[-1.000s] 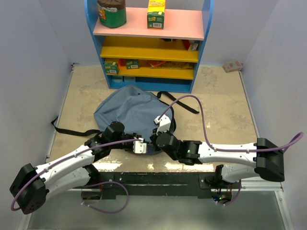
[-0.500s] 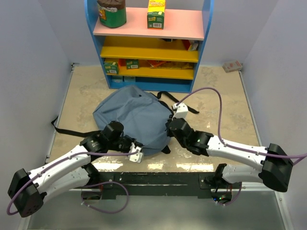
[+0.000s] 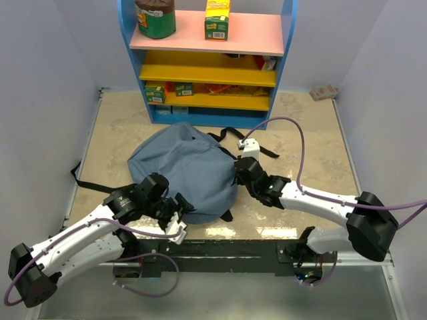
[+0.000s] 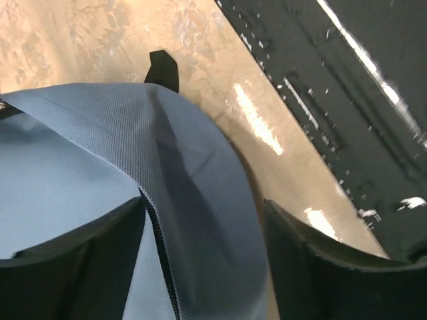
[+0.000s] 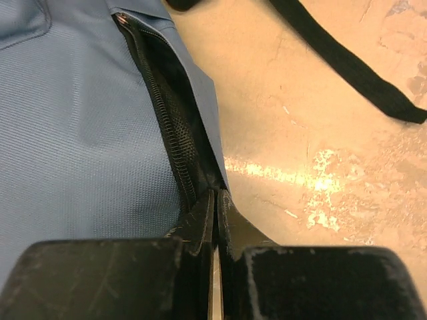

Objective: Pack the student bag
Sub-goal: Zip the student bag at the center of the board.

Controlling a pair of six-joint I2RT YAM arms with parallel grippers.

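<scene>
While lying flat, student bag [image 3: 183, 167]: sitting just below shelf [image 3: 207, 67] at 12 o'clock.
Right gripper [image 5: 215, 200]: clenching bag's zipper edge, 3 o'clock.
Left gripper [image 3: 179, 215]: released, straddling 6 o'clock edge.
Bag contents: not showing.

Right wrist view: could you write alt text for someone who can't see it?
Two dark jaws at the bottom edge are pinched shut on the edge of a grey-blue backpack, right where its dark zipper meets them. The bag fills the left side; to the right lies beige marbled tabletop crossed by a black strap.
</scene>
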